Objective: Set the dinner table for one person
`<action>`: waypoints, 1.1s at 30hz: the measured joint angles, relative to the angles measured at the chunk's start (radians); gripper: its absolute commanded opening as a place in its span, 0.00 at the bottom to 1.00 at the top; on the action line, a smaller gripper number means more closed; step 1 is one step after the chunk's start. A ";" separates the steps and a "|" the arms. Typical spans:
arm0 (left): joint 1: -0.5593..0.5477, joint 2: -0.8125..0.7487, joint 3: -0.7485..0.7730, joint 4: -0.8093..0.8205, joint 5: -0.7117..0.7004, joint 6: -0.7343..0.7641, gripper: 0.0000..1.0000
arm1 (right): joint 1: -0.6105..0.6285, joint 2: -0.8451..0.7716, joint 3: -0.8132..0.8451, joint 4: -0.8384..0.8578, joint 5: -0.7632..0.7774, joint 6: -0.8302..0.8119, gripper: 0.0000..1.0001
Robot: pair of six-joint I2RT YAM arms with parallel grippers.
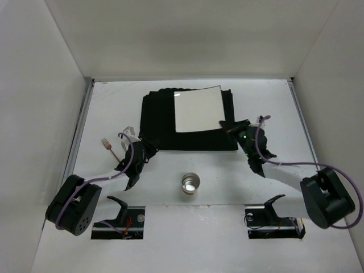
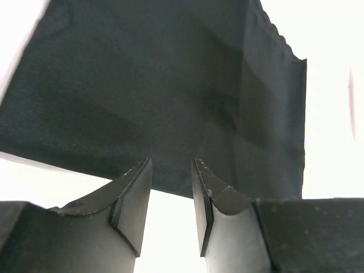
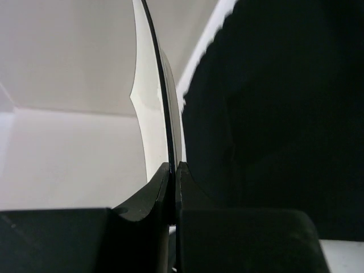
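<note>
White dinner table (image 1: 267, 108) is seen from above, black mat (image 1: 165, 122) laid mid-far. A white square (image 1: 196, 108), seemingly a plate, is pinched by the right gripper (image 1: 226, 126) and should be lowered flat, centred.

Left wrist: left gripper (image 2: 170, 165) is spread open, empty, over the mat's edge.

Right wrist alone: jaws are seen clamped on the thin rim.

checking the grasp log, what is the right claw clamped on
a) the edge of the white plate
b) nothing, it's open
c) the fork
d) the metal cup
A: in the right wrist view the right claw is shut on the thin edge of the white plate, while the fork and the metal cup sit apart from it.
</note>
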 measured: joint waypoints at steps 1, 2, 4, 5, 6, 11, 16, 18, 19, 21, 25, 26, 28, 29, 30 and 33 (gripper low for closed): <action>0.001 -0.006 -0.003 -0.001 -0.001 0.000 0.31 | 0.042 0.036 0.014 0.005 0.018 0.000 0.00; 0.006 -0.013 -0.007 -0.001 -0.001 0.000 0.31 | 0.080 0.077 0.030 0.008 0.037 0.001 0.00; 0.013 -0.027 -0.011 -0.003 -0.001 0.000 0.31 | 0.131 0.159 0.056 0.026 0.069 0.002 0.00; 0.014 -0.034 -0.012 -0.003 -0.001 0.000 0.31 | 0.149 0.200 0.068 0.037 0.086 0.005 0.00; 0.014 -0.042 -0.013 -0.003 -0.002 0.000 0.31 | 0.164 0.239 0.077 0.050 0.101 0.010 0.00; 0.020 -0.062 -0.015 -0.003 -0.004 0.000 0.31 | 0.195 0.371 0.085 0.113 0.191 0.033 0.00; 0.019 -0.066 -0.020 -0.004 -0.005 0.000 0.31 | 0.198 0.435 0.085 0.180 0.256 0.053 0.00; 0.018 -0.066 -0.021 -0.004 -0.005 0.000 0.31 | 0.199 0.467 0.092 0.219 0.274 0.070 0.00; 0.017 -0.066 -0.021 -0.004 -0.005 0.000 0.31 | 0.200 0.488 0.101 0.241 0.279 0.079 0.00; 0.015 -0.066 -0.021 -0.004 -0.005 0.000 0.31 | 0.204 0.539 0.127 0.276 0.283 0.101 0.00; 0.012 -0.066 -0.021 -0.004 -0.005 0.000 0.31 | 0.208 0.609 0.167 0.305 0.270 0.131 0.00; 0.012 -0.066 -0.021 -0.004 -0.005 0.000 0.31 | 0.209 0.618 0.171 0.306 0.266 0.135 0.00; 0.011 -0.066 -0.021 -0.004 -0.005 0.000 0.32 | 0.210 0.631 0.175 0.307 0.253 0.149 0.00; 0.010 -0.067 -0.021 -0.004 -0.005 0.000 0.32 | 0.209 0.635 0.175 0.309 0.245 0.156 0.00; 0.010 -0.067 -0.021 -0.004 -0.005 0.000 0.32 | 0.208 0.639 0.175 0.309 0.238 0.161 0.00; 0.010 -0.069 -0.021 -0.004 -0.005 0.000 0.32 | 0.196 0.652 0.175 0.311 0.203 0.179 0.00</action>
